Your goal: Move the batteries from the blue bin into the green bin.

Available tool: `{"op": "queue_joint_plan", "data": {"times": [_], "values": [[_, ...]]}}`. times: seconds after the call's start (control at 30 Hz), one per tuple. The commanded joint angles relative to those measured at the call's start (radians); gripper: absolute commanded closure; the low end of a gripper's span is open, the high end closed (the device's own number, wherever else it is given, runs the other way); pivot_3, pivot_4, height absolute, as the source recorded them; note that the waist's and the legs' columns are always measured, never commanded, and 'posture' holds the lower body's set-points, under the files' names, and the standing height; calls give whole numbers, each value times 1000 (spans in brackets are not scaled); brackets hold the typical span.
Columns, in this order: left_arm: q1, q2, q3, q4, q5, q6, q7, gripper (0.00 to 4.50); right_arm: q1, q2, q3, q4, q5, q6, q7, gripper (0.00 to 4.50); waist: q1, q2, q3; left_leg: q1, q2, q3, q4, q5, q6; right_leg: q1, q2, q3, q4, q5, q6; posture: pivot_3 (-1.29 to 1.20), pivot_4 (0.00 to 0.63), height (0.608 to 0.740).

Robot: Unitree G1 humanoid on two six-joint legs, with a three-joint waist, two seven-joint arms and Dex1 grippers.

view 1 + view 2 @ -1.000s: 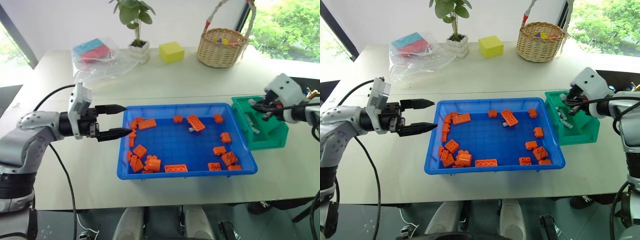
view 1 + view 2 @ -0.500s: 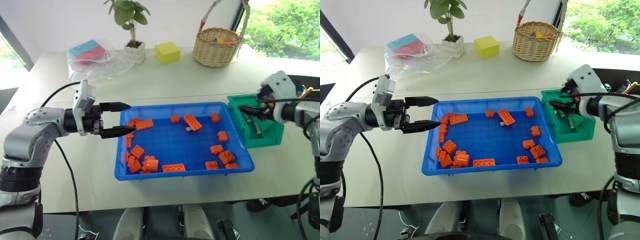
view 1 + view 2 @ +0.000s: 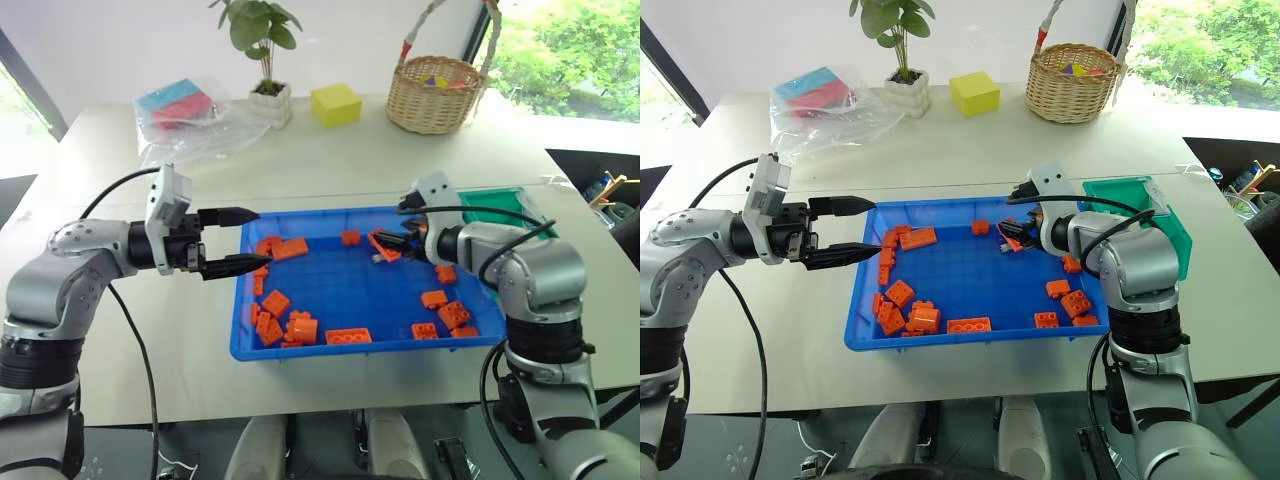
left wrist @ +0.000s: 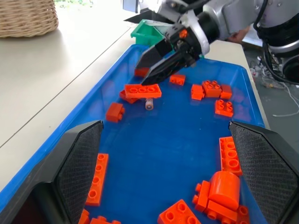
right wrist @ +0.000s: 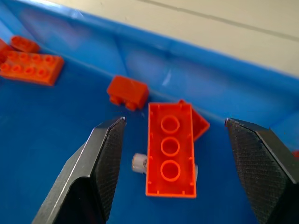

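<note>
Having left the green bin [image 3: 497,198], the right gripper [image 5: 170,154], jaws apart and empty, is now straddling a brick-covered battery [image 5: 138,164] in the blue bin [image 3: 340,348], beginning another pickup.

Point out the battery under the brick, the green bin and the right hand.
battery [image 5: 138,163], right wrist view, its exposed end.
green bin [image 3: 1175,238], right eye view, its outer wall.
right hand [image 4: 148,72], left wrist view, between fingertips.

- Both eye views sit up high, looking forward and down over the bench [image 3: 400,160]; same scene, slightly offset.
- Left wrist view looks along the blue bin [image 4: 154,140] toward the right hand [image 4: 148,70], fairly close.
- Right wrist view is super close to an orange brick [image 5: 170,149]; the same brick [image 4: 143,90] shows from the left wrist.
</note>
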Motion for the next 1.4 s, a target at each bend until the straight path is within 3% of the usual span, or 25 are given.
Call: {"op": "queue_joint_plan", "data": {"times": [0.03,0.33,0.43,0.53,0.67,0.8,0.97,1.17,1.4], "values": [[1,17,38,-35,-17,0,5,0,-1,7,10,11,-1,-34,-24,1020,-1,0,0,0,0,0,0,0,0,0,0,0,0,0,0,0,150,702],[6,15,40,-45,-19,-1,12,0,12,28,60,83,-2,-113,-44,1020,-2,0,0,1,0,1,-1,0,0,0,1,0,0,0,0,0,150,702],[3,13,40,-43,-20,-1,14,0,24,14,81,97,-12,-149,-44,1849,-1,0,0,1,0,1,-1,0,0,0,1,0,0,0,0,0,150,702],[6,12,40,-46,-21,-1,16,0,21,3,90,88,-13,-170,-39,3304,-1,0,0,1,0,1,0,0,0,0,1,0,0,0,0,0,150,702],[10,10,42,-48,-22,-1,17,0,-7,20,93,31,26,-185,-13,3282,-2,0,0,1,0,1,-1,0,0,0,1,0,0,0,0,0,150,702],[4,3,36,-41,-17,-4,15,0,8,10,234,-63,71,-216,94,3282,-7,0,0,1,1,1,-1,0,1,0,2,1,0,0,0,0,150,702],[-4,0,32,-36,-15,-6,14,0,14,7,352,-7,67,-262,155,3282,0,0,0,2,1,1,-1,-1,1,0,2,1,0,0,0,0,150,702],[-10,3,34,-34,-15,-4,13,0,-25,-32,404,84,16,-347,192,362,-1,0,0,2,1,1,0,-1,1,1,2,1,-1,0,0,0,150,702],[-5,9,41,-33,-13,-7,12,0,-44,-333,339,92,30,-484,440,362,2,-1,0,2,1,1,0,-1,1,2,1,1,-2,0,0,0,150,702]]}}
